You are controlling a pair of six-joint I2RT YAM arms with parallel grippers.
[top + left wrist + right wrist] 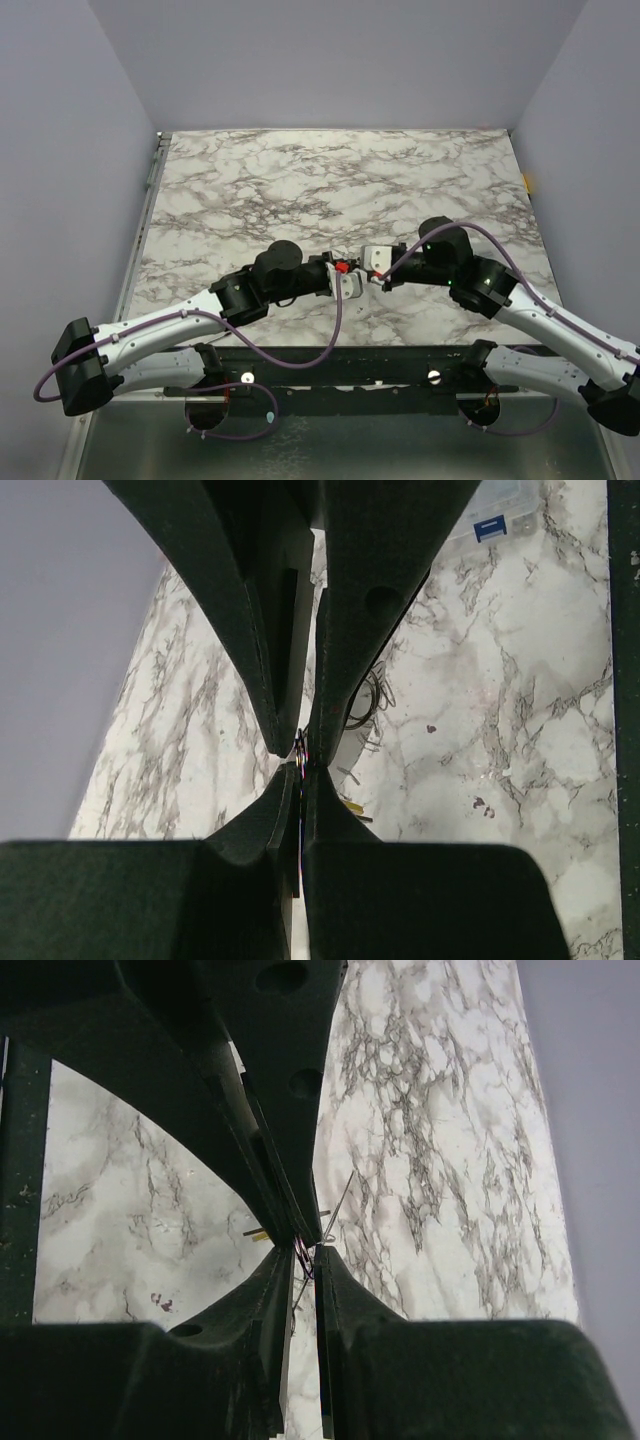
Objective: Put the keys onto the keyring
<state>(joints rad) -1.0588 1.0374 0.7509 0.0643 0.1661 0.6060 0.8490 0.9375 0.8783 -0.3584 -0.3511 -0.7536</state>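
Closest in the wrist views, the left gripper (302, 776) and right gripper (305, 1265) meet tip to tip above the marble table (300, 180), the right part open, the left pinching the thin keyring (340, 1205) edge-on, the yellow-headed key (352, 806) just beside the tips.

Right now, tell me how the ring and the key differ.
The ring is a thin grey loop; the key has a yellow head. The ring looks about the same size as the key. The ring shows at the gripper tips, the key just beside them. Both show near where the tips meet.
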